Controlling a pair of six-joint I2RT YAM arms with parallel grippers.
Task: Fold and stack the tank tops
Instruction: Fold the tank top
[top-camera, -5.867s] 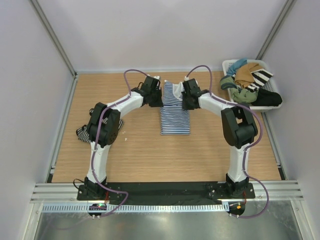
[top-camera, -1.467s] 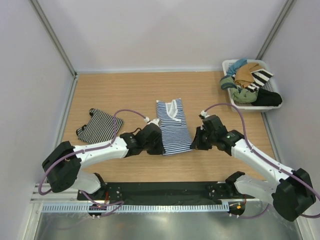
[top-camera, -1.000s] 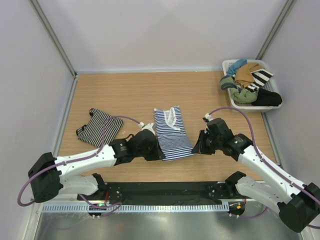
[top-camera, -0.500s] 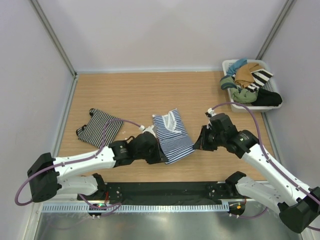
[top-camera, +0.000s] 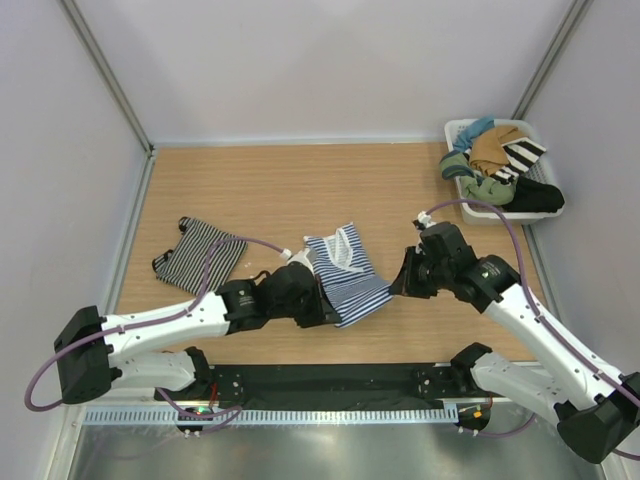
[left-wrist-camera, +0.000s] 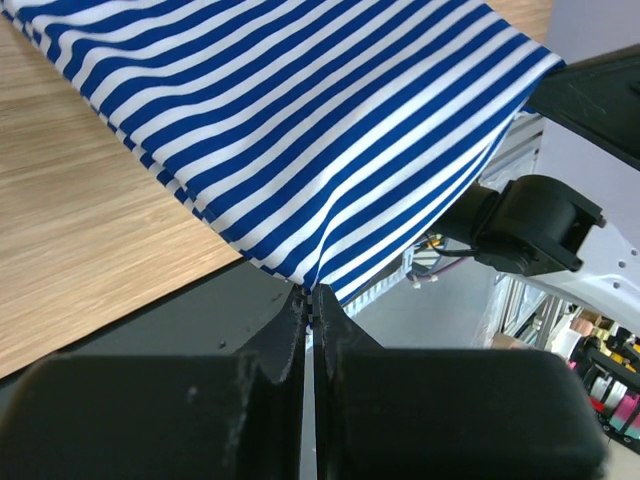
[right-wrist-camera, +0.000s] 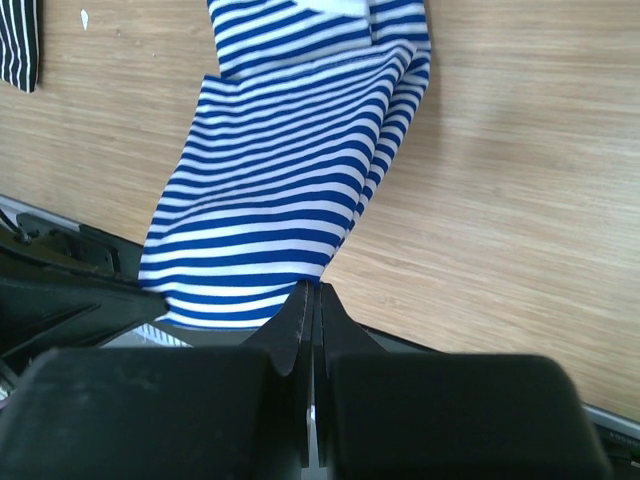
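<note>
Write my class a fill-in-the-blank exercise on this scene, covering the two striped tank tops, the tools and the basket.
1. The left tool and the right tool are each ____ on the near hem of the blue-and-white tank top.
2. The black-and-white tank top lies flat on the table, to the ____ of the blue-and-white one.
3. The white basket sits by the table's far ____ corner.

Missing words: shut; left; right
</note>
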